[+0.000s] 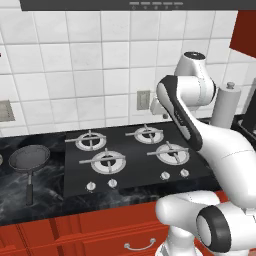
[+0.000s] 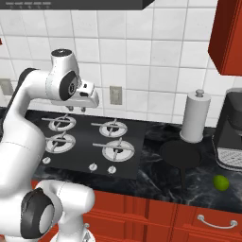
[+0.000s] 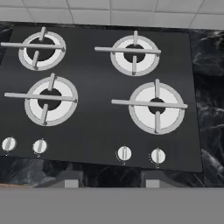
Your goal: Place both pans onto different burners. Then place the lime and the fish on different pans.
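Gripper: you find it (image 2: pixel 75 108) at the left of the right base view, under the white hand, hanging above the back of the cooktop. In the hand view its fingertips (image 3: pixel 72 178) sit at the bottom edge with a wide gap between them, so the claw is spread and holds nothing.

Cooktop: the black glass plate (image 1: pixel 130 160) fills the centre of the left base view; in the hand view you look straight down on it.

Burners: four silver rings with cross grates, all bare. In the hand view the nearest right one (image 3: pixel 156 106) is the largest; the others lie to the left and above it.

Knobs: small silver ones (image 3: pixel 124 153) in a row along the front edge of the cooktop.

Long-handled pan: you see it (image 1: pixel 29 157) at the left of the left base view, on the dark marble counter (image 1: pixel 30 200) just beside the cooktop, handle pointing toward the bottom of the frame.

Black pan: it (image 2: pixel 180 153) lies right of centre in the right base view, on the counter right of the cooktop, touching the foot of the paper towel roll (image 2: pixel 195 117) or just in front of it; which, you cannot tell.

Lime: bright green (image 2: pixel 220 182), at the lower right of the right base view, on the counter near the front edge, apart from the black pan.

Coffee machine: dark unit (image 2: pixel 230 137) at the right edge, behind the lime.
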{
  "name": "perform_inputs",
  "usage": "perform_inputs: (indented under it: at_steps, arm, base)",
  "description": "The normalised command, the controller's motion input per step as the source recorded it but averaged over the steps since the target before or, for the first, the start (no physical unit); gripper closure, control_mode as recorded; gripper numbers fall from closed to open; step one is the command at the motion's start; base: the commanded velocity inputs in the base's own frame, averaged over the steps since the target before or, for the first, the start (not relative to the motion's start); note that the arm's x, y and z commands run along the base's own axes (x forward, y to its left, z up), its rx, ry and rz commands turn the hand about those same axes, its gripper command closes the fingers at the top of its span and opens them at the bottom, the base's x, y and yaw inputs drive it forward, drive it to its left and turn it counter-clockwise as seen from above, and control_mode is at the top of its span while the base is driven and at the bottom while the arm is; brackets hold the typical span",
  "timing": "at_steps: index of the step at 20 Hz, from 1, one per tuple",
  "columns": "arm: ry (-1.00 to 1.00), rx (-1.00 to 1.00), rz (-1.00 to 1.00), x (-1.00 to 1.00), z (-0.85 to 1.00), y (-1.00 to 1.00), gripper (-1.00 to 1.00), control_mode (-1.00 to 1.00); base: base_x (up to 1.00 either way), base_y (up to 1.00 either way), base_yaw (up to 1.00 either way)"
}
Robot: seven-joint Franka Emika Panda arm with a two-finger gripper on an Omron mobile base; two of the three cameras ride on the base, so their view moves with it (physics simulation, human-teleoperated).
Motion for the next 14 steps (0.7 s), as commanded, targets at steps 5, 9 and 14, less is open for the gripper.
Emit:
perform_inputs:
  at_steps: [5,9,14]
  arm:
    - [0.05,0.0,0.0,-0.01,0.0,0.2,-1.0,-1.0]
    - [0.08,0.0,0.0,0.0,-0.07,0.86,-1.0,-1.0]
    - [0.11,0.01,0.01,-0.08,-0.09,0.95,-1.0,-1.0]
  base:
    - [0.0,0.0,0.0]
    - [0.0,0.0,0.0]
    - [0.0,0.0,0.0]
